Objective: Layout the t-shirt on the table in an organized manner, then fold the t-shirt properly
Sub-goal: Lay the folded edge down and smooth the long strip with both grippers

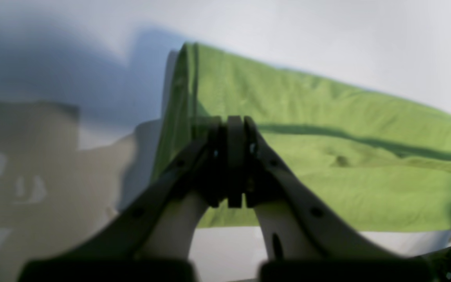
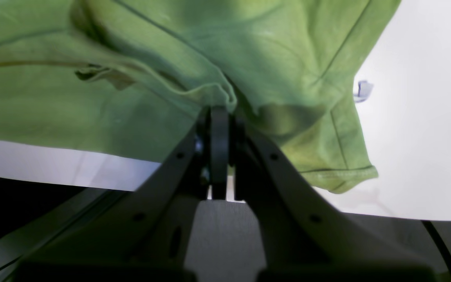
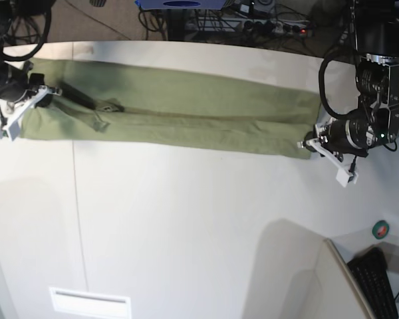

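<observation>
The bench (image 3: 186, 219) is a broad off-white top with a thin dark seam (image 3: 78, 219) running down its left part in the base view. Across its far side the t-shirt (image 3: 179, 113) lies stretched into a long green band, folded lengthwise. The left hand (image 1: 235, 129) is clenched on the shirt's edge at the band's right end in that view. The right hand (image 2: 219, 117) is clenched on bunched cloth at the opposite end, near a sleeve. A small white label (image 3: 90, 304) sits at the near edge.
</observation>
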